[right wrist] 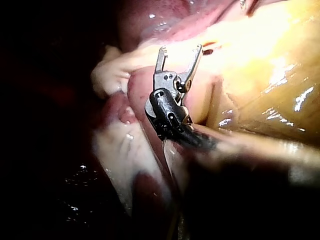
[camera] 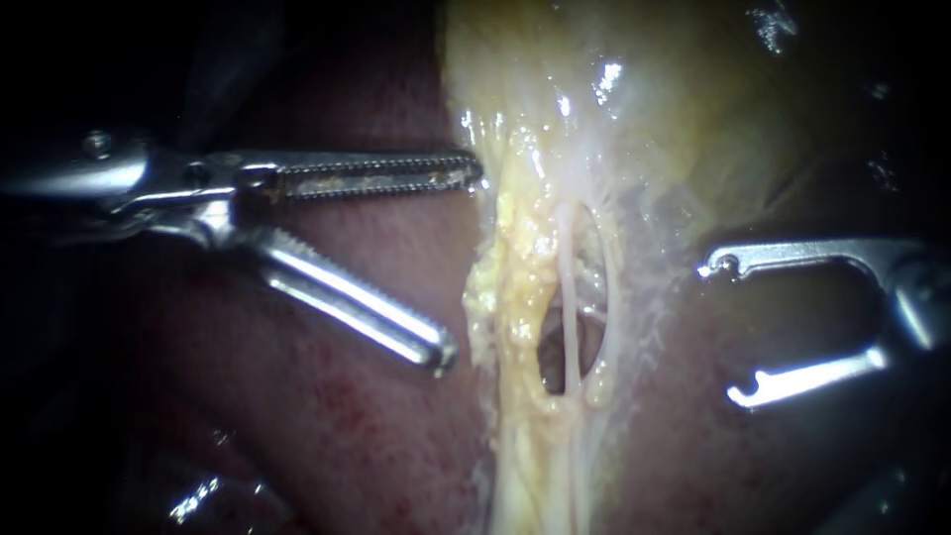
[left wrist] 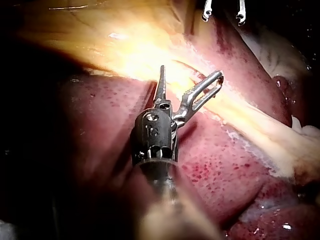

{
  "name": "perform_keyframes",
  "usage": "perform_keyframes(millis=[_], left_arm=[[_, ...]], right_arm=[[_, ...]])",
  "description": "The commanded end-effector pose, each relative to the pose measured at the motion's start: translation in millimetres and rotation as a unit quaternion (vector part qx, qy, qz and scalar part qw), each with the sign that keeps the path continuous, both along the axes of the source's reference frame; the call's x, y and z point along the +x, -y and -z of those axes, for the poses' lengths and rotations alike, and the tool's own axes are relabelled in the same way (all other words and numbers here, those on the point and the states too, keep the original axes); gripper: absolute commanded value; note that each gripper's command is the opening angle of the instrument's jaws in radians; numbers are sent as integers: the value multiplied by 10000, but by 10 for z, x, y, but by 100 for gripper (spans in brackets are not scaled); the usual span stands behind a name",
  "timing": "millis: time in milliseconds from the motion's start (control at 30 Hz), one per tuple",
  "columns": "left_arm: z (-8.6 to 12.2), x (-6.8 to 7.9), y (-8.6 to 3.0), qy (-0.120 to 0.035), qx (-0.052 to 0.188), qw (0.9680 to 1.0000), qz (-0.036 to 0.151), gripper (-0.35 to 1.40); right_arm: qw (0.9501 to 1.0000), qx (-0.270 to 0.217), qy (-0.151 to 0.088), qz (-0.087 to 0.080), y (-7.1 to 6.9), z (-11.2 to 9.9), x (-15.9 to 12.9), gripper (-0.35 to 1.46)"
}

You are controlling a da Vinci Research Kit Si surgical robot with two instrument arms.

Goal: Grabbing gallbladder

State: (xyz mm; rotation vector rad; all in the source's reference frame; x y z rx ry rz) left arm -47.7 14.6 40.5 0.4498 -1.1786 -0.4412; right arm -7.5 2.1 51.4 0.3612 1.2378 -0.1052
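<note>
My left instrument [camera: 458,266] lies over the dark red liver [camera: 327,426], its jaws wide apart and empty, the upper tip just beside the gallbladder [camera: 614,99]. That is the pale yellow, wet sheet filling the upper middle. I judge it soft, slippery and easy to tear, so I'd take a thick fold at its edge, clear of the thin tubes [camera: 570,297] below. My right instrument [camera: 723,332] sits on the far side, jaws also apart. Only the endoscope shows those tubes. The left wrist view shows better how near my jaw lies to the pale tissue.
</note>
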Motion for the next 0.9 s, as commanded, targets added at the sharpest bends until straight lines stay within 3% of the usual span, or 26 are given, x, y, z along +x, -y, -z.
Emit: perform_keyframes(millis=[33, 367, 900], left_arm=[[-6, 0, 1, -32, 42, 10000, 2, 71], [-38, 2, 12, -224, 287, 9993, 93, 61], [-40, -15, 11, -306, 633, 9971, 286, 27]], right_arm=[[10000, -1, 0, -1, 0, -1, 0, 59], [10000, -3, 0, -1, 0, -2, 0, 59], [10000, -6, 1, -2, 0, -3, 0, 59]])
